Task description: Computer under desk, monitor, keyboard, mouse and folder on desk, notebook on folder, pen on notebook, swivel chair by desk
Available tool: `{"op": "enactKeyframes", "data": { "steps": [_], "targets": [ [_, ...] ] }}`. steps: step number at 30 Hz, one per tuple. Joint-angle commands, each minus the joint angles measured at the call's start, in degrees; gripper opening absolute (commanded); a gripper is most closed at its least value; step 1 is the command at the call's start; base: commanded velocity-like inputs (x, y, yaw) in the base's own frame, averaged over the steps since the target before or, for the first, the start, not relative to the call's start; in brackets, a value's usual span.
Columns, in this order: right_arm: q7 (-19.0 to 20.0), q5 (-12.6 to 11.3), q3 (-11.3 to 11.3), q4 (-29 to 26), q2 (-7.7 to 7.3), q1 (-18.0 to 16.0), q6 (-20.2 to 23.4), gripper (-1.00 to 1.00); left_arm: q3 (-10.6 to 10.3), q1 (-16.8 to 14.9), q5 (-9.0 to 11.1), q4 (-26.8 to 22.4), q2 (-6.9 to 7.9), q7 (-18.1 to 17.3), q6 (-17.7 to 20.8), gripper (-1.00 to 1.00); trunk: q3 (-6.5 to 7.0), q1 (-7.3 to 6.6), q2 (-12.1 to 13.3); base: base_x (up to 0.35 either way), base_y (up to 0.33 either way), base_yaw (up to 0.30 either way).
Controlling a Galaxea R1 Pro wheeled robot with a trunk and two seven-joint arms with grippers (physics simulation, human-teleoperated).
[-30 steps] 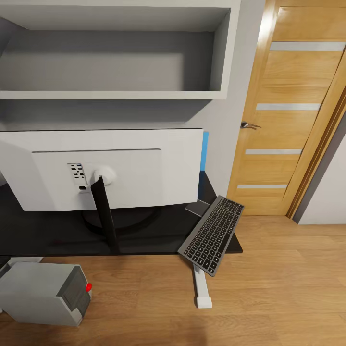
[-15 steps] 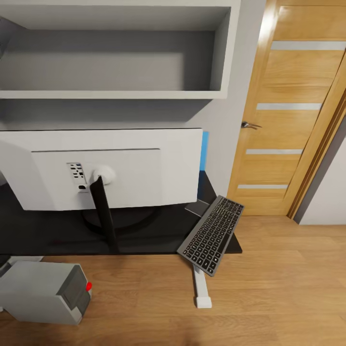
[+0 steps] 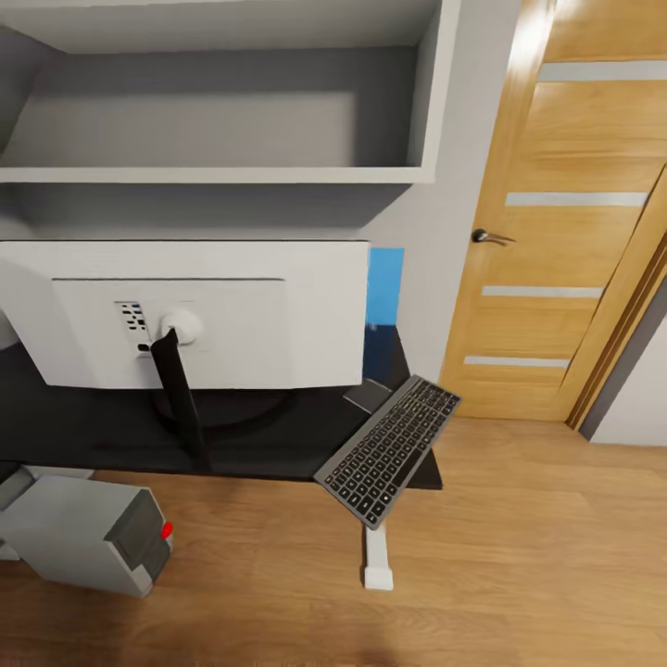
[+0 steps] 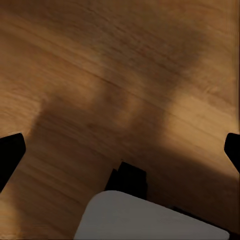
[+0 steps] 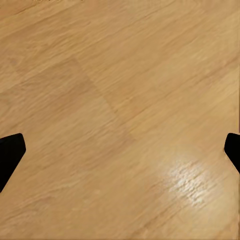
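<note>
The monitor [image 3: 204, 315] stands on the black desk [image 3: 74, 431] with its white back and black stand toward me. Behind its right edge a blue folder [image 3: 383, 287] stands upright against the wall. The keyboard [image 3: 389, 447] lies slanted across the desk's front right corner, its near end hanging over the edge. A flat grey piece [image 3: 368, 396] pokes out from beneath its far end; what it is, I cannot tell. The grey computer [image 3: 88, 542] sits on the floor by the desk's front edge, at the lower left. My left gripper [image 4: 120, 150] and right gripper [image 5: 120, 150] hang open over bare wood floor.
A deep grey wall shelf [image 3: 222, 111] hangs above the monitor. The wooden door [image 3: 565, 232] stands shut at the right. A white desk leg [image 3: 375, 556] reaches the floor below the keyboard. Open floor [image 3: 537, 556] lies to the right. A pale robot part [image 4: 150, 217] shows under my left gripper.
The whole head view has shifted, so the camera moved: desk and monitor now sit further left and more of the blue folder shows. The things themselves have not moved.
</note>
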Motion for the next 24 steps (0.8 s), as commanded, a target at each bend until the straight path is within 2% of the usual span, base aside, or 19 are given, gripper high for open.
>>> {"op": "enactKeyframes", "data": {
  "steps": [1,24],
  "targets": [
    [0.02,-0.59,0.19,0.04,0.0,-0.02,-0.27,1.0,-0.24,0.0,0.33,-0.13,0.05,0.34,0.2,1.0,-0.13,-0.02,-0.03,-0.094,-0.309,0.159],
    [0.08,-0.7,0.19,0.3,0.11,-0.04,-0.46,1.0,-0.11,0.0,0.47,0.98,0.31,0.34,0.21,1.0,-1.72,-0.02,-0.03,-0.1,-0.307,0.181]
  ]
}}
